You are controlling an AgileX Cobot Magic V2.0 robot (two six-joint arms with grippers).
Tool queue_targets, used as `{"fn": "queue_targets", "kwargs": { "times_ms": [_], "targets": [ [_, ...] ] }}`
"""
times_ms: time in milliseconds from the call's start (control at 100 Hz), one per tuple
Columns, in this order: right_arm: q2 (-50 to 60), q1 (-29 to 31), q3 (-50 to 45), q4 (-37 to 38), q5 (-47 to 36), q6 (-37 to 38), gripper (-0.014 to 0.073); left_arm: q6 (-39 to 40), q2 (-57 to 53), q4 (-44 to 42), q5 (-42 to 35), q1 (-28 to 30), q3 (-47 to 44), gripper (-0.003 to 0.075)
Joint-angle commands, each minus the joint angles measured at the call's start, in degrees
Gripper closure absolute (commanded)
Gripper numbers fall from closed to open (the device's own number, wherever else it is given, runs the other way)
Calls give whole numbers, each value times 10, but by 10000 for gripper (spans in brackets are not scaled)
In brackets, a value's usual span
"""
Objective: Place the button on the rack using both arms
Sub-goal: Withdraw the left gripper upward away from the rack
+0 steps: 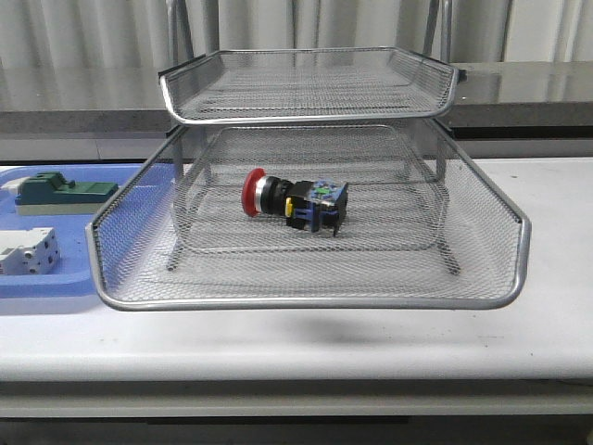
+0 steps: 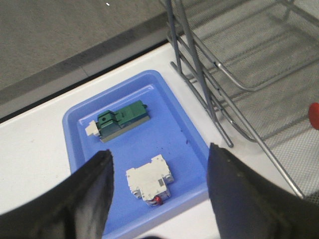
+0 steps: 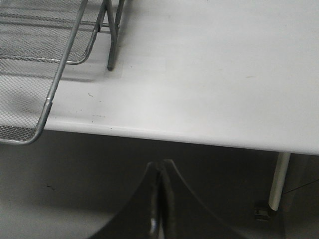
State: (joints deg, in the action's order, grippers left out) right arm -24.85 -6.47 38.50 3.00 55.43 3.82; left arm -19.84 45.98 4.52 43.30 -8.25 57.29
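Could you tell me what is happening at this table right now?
Nothing is being handled at this moment. The button lies on its side in a tray of the wire rack, red head toward the left, untouched. The left claw is open above the blue tray, which holds a green block and a white terminal block. The right claw is shut and empty over the edge of the table, beside the rack.

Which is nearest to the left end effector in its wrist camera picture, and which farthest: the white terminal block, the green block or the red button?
1. White terminal block: in the blue tray, just ahead of the open left end effector.
2. Green block: farther along the same tray.
3. Button: only its red edge shows, off to the side inside the wire rack.
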Motion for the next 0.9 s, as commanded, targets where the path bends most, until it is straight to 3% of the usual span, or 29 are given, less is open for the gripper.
{"fn": "queue_targets", "kwargs": {
  "times_ms": [0, 350, 660, 800, 890],
  "targets": [
    [-4, -3, 19, 6, -33, -2, 664, 25, -70, 14, -102, 14, -52, 310],
    [-4, -3, 19, 6, -33, -2, 664, 67, -291, 20, -300, 20, -299, 310],
    [-4, -3, 19, 6, -33, -2, 664, 67, -318, 39, -464, 20, -435, 325],
    [-4, -3, 19, 6, -33, -2, 664, 67, -318, 39, -487, 20, -436, 407],
    [-4, -3, 19, 6, -33, -2, 664, 67, -318, 39, -483, 20, -436, 504]
  ]
}}
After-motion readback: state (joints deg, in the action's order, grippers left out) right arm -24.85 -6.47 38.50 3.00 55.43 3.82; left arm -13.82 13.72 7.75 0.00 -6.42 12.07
